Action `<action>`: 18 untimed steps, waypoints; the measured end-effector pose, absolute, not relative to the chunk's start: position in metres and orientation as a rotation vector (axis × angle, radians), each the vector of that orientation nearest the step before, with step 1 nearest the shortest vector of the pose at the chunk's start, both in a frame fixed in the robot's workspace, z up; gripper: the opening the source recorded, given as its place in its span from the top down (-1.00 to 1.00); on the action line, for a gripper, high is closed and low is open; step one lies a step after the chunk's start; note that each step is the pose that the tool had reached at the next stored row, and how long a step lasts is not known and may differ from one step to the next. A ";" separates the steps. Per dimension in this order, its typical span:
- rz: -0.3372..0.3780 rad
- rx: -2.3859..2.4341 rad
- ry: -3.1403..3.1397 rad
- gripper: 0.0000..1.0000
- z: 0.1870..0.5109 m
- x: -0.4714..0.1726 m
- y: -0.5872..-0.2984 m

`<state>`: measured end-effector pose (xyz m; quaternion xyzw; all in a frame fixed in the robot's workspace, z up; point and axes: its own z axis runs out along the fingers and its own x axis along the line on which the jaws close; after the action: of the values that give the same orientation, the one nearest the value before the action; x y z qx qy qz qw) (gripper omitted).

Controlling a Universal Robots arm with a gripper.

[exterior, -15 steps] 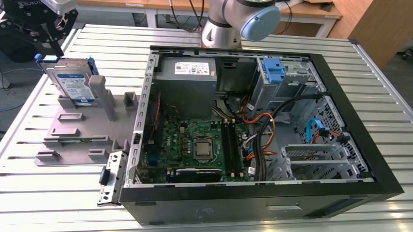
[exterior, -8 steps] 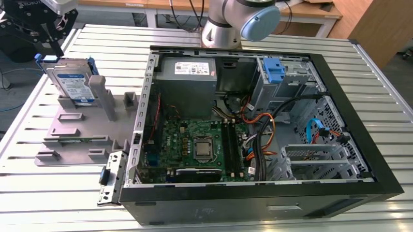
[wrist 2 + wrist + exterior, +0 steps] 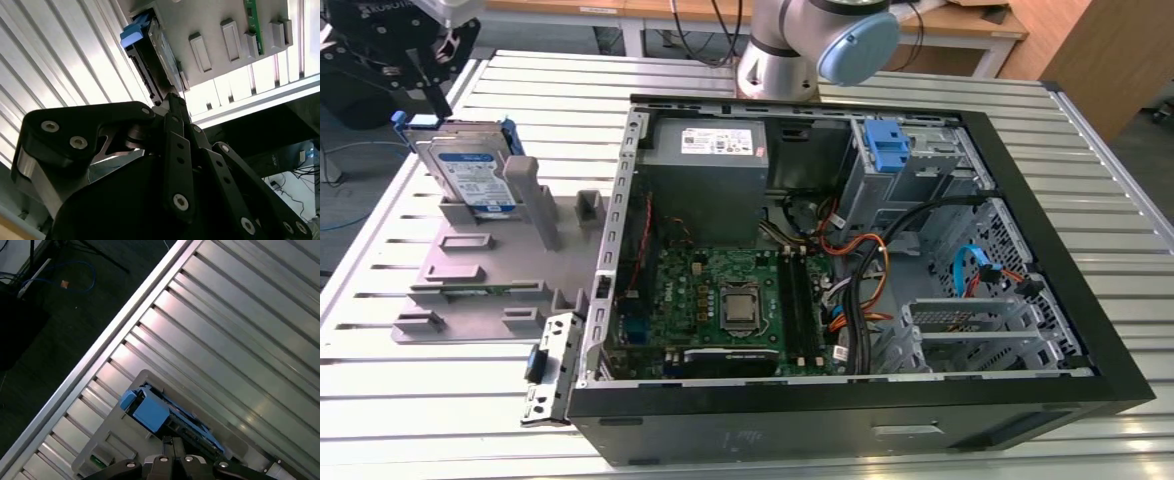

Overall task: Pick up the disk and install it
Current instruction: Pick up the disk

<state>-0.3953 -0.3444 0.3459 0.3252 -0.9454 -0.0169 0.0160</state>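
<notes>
Disk stands upright on its edge in the grey holder. The holder lies on the slatted table, at the exterior view's left of the open computer case. My gripper hangs just above the disk's top edge. In the second wrist view the gripper reaches right to the disk. I cannot tell whether it is spread, pressed together or pinching the disk.
</notes>
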 end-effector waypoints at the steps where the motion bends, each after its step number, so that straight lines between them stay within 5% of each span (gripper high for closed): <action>1: -0.052 1.037 -2.931 0.79 0.346 -0.395 -0.344; 18: -0.046 1.424 -2.759 0.79 0.344 -0.395 -0.344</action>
<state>-0.3953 -0.3444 0.3440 0.4586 -0.8883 -0.0147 0.0181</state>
